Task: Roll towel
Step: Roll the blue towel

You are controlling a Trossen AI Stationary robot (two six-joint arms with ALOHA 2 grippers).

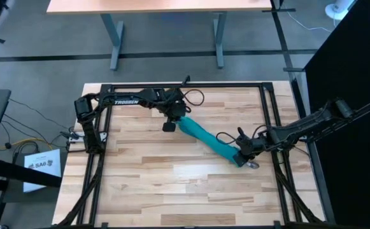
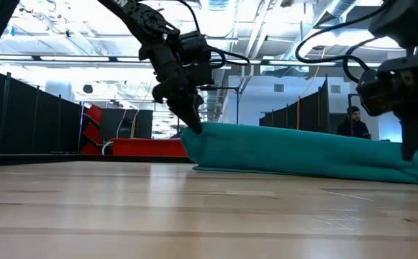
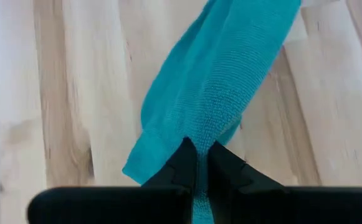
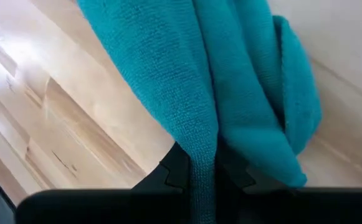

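- Across the middle of the high view, the towel (image 1: 207, 140) is stretched as a narrow, bunched band on the table (image 1: 172, 191), its long axis running from upper left to lower right.
- At the band's upper-left end, the left gripper (image 1: 170, 126) is clamped on the cloth; in the left wrist view, a fold is seen pinched between its closed fingers (image 3: 184, 163).
- At the lower-right end, the right gripper (image 1: 245, 158) is likewise closed on the towel, with cloth draped over its fingers (image 4: 174, 169).
- Neither arm is nearer: one end is held by each.
- Rolling is judged not yet begun, since no coil is seen; any roll would have to be turned along this diagonal axis.
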